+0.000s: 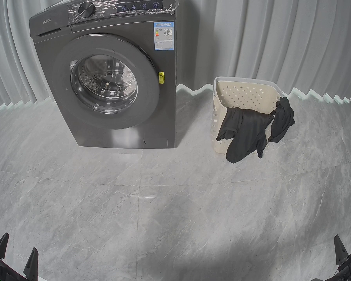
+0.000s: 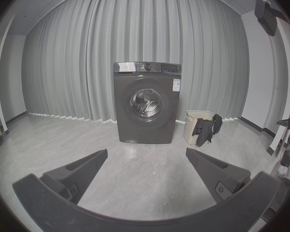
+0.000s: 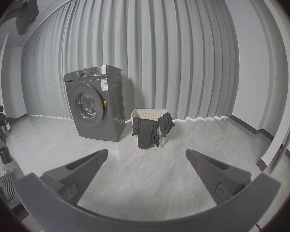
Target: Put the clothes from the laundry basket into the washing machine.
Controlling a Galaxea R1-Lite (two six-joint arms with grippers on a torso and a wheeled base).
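i have the washing machine (image 1: 109,79) standing on the grey tiled floor (image 1: 144,215) against the pleated curtain (image 1: 280,32), with its round door sitting shut against the front. the laundry basket (image 1: 243,92) stands on the floor just beside the washing machine, on the side toward my right arm, with a small gap between the two. the clothes (image 1: 247,131) are dark pieces draped over the basket's front rim and its corner farthest from the washing machine. they hang down the outer wall, and the longest part reaches to about floor level.

my left pincer (image 1: 18,244) sits well apart from the washing machine, out across the open floor in front of it, jaws spread wide and holding nothing. my right pincer (image 1: 348,231) sits just as far out from the washing machine, more in line with the basket side, jaws also spread wide and holding nothing. the clothes lie well apart from both pincers, nearer the washing machine than either one.
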